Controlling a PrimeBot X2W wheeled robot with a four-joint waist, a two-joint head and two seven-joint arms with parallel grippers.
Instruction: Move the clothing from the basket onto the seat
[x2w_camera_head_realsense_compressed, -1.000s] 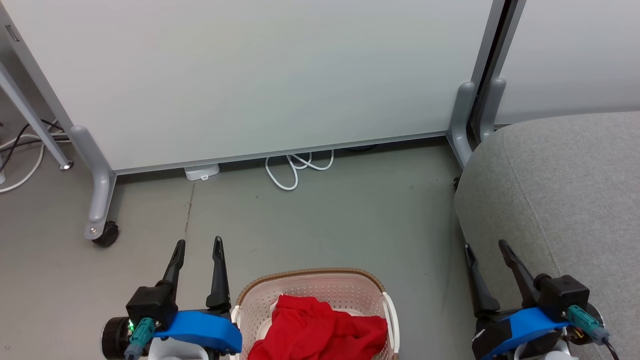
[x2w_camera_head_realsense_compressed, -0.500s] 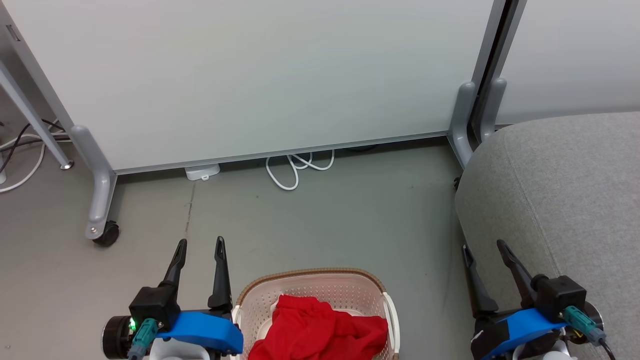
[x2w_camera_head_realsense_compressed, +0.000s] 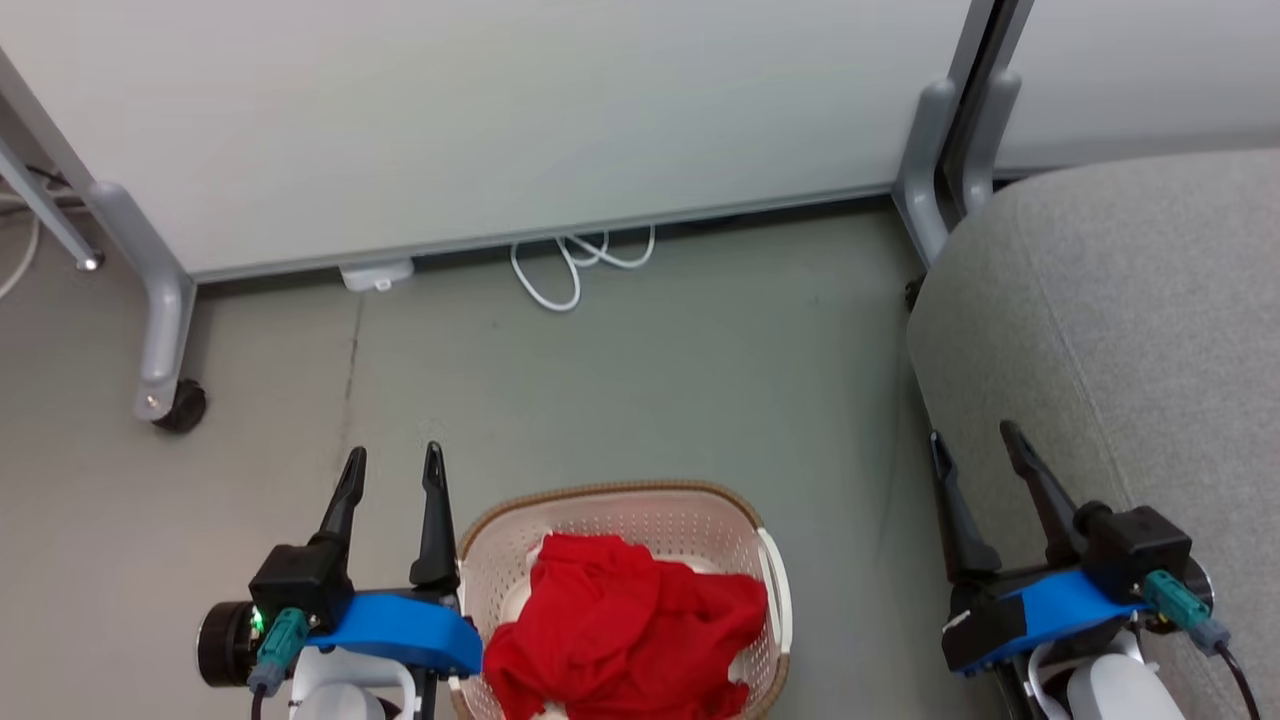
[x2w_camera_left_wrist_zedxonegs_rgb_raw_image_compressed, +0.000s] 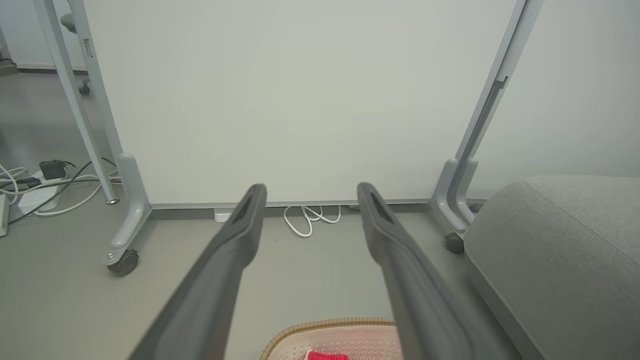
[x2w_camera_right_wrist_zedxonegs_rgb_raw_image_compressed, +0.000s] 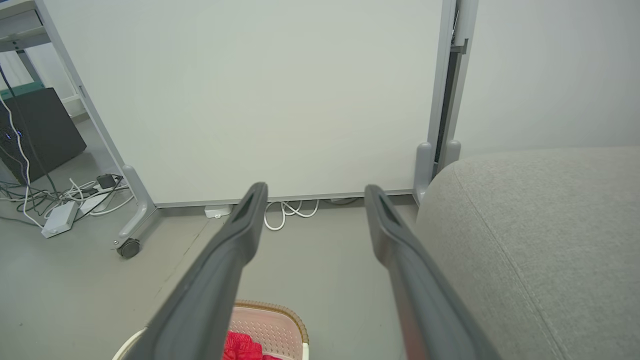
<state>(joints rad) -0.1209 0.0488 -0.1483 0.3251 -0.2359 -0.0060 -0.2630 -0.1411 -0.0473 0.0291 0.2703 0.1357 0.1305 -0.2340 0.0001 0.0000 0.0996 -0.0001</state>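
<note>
Here, left tool (x2w_camera_head_realsense_compressed: 395, 453) and right tool (x2w_camera_head_realsense_compressed: 972, 433), both spread and empty, flank the basket (x2w_camera_head_realsense_compressed: 600, 491) on the floor (x2w_camera_head_realsense_compressed: 650, 390); the clothing (x2w_camera_head_realsense_compressed: 625, 625) lies heaped inside. Advised: descend vertically, pinching the topmost fold. The seat (x2w_camera_head_realsense_compressed: 1130, 330) stands just right; a white cable (x2w_camera_head_realsense_compressed: 560, 275) lies beyond, well apart; the basket wall may snag a tool.

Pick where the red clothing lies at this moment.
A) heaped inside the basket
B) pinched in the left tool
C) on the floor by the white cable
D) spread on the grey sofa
A: the red clothing sits heaped inside the basket, while the left tool and the right tool both stand open with nothing between their fingers.
</note>
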